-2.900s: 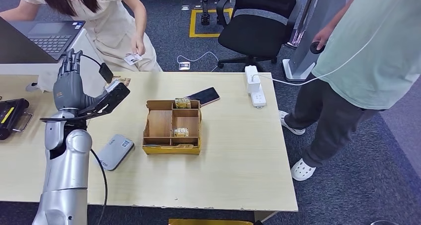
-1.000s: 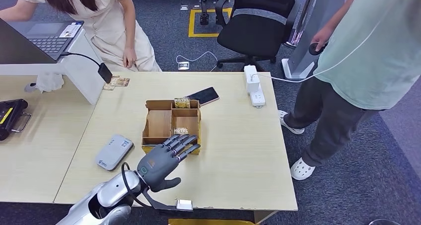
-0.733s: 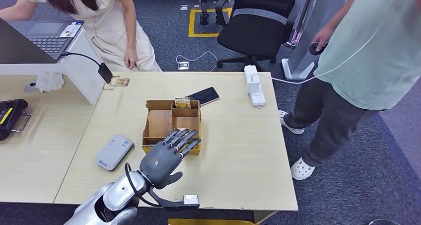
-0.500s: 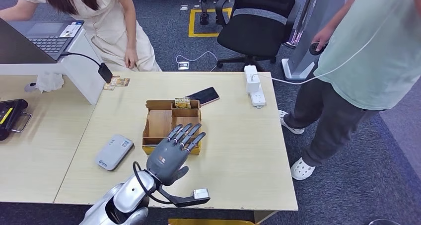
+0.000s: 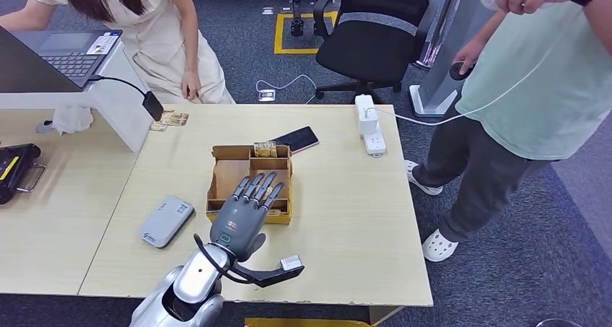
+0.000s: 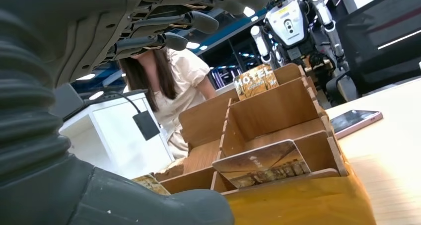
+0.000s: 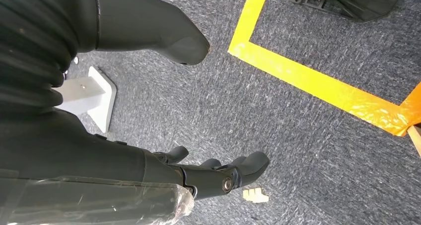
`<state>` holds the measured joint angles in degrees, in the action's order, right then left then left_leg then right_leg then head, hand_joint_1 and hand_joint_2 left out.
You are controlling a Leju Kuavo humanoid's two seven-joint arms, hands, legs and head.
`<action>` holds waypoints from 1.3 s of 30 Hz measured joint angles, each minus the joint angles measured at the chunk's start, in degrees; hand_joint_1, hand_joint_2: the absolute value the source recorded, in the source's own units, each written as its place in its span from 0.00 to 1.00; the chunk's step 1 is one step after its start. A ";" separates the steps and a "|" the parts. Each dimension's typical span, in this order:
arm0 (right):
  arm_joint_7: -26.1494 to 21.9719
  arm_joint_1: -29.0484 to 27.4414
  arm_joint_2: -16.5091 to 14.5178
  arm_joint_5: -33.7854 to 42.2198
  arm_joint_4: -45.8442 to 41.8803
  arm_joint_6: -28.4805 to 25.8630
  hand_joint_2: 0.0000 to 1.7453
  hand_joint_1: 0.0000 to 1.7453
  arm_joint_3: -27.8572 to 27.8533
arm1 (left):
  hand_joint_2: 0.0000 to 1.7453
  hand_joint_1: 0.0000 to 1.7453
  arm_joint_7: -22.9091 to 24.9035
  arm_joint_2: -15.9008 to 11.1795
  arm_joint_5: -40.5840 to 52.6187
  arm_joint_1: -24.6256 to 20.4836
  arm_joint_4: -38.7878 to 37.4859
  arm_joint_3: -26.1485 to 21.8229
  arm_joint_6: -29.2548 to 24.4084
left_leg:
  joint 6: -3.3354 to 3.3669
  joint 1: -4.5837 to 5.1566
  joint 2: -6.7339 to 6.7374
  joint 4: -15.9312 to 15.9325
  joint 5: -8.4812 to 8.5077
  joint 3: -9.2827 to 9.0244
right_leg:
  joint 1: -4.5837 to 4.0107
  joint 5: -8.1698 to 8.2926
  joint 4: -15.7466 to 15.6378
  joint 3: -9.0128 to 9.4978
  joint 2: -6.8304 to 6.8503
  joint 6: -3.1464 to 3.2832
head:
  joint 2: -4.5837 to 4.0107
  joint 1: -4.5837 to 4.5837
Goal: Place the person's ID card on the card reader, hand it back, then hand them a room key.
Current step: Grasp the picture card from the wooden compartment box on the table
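Note:
My left hand (image 5: 245,213) hovers open, fingers spread, over the front of the wooden organiser box (image 5: 231,177) in the middle of the table. In the left wrist view its fingers (image 6: 169,21) hang above the box (image 6: 278,111). A room key card (image 6: 260,164) leans in the front compartment, and a second card marked HOTEL (image 6: 255,79) stands at the back (image 5: 265,149). The grey card reader (image 5: 166,221) lies left of the box. A white card (image 5: 101,44) rests on the laptop beside the seated person (image 5: 166,31). My right hand (image 7: 218,173) hangs over the carpet, holding nothing.
A phone (image 5: 296,139) lies behind the box and a white power strip (image 5: 368,125) sits at the table's far right. A person in a green shirt (image 5: 534,89) stands right of the table. A white stand (image 5: 108,99) with the laptop and a black device (image 5: 18,168) are at the left.
My left arm came down from its raised pose at the left, and the hand has moved to the right, over the box's front. The standing person raised a hand.

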<state>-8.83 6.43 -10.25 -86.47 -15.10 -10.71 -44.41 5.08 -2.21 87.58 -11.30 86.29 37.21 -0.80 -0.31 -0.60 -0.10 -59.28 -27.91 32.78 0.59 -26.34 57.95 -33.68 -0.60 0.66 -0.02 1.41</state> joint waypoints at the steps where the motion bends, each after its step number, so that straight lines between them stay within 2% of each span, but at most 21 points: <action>1: 0.00 0.00 -0.02 0.00 -0.01 0.00 1.00 0.00 -0.05 | 1.00 0.00 0.12 0.23 0.10 0.07 -0.18 -0.33 0.14 | 0.00 0.00 0.00 0.00 0.00 0.00 | 0.00 0.00 0.00 0.00 0.00 0.00 | 0.00 0.00; 6: 0.00 0.00 -0.09 -0.03 -0.01 0.01 1.00 0.00 -0.28 | 1.00 0.00 0.38 1.02 0.67 0.20 -1.00 -1.45 0.49 | 0.00 0.01 0.00 0.00 0.00 0.00 | 0.01 0.00 0.00 0.00 0.00 0.00 | 0.01 0.00; 13: -0.20 0.01 -0.11 -1.02 -0.03 0.05 1.00 0.00 -0.59 | 1.00 0.00 4.42 1.57 2.25 0.19 -3.73 -3.58 1.53 | 0.00 -0.01 0.00 0.00 0.01 -0.01 | 0.00 0.00 0.00 0.00 0.00 0.00 | 0.00 0.01; 33: -0.20 0.01 -0.11 -1.54 -0.05 0.09 1.00 0.00 -0.98 | 1.00 0.00 2.27 2.80 2.27 0.53 -7.09 -6.40 1.55 | 0.01 0.00 0.00 0.00 0.01 0.00 | 0.00 0.00 0.00 0.00 0.01 0.00 | 0.00 0.01; 39: -0.24 -0.01 -0.11 -1.69 -0.05 0.15 1.00 0.00 -1.17 | 1.00 0.00 -0.87 3.30 2.26 1.09 -7.25 -7.09 1.32 | 0.01 0.00 0.00 0.00 0.01 0.00 | 0.00 0.00 0.01 0.00 0.01 0.00 | -0.01 0.01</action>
<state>-9.07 6.42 -10.36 -88.16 -15.15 -10.56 -45.58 4.21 1.08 89.84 -10.21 79.05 30.12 0.52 -0.30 -0.60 -0.10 -59.28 -27.90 32.78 0.59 -26.34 57.96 -33.68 -0.59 0.66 -0.02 1.42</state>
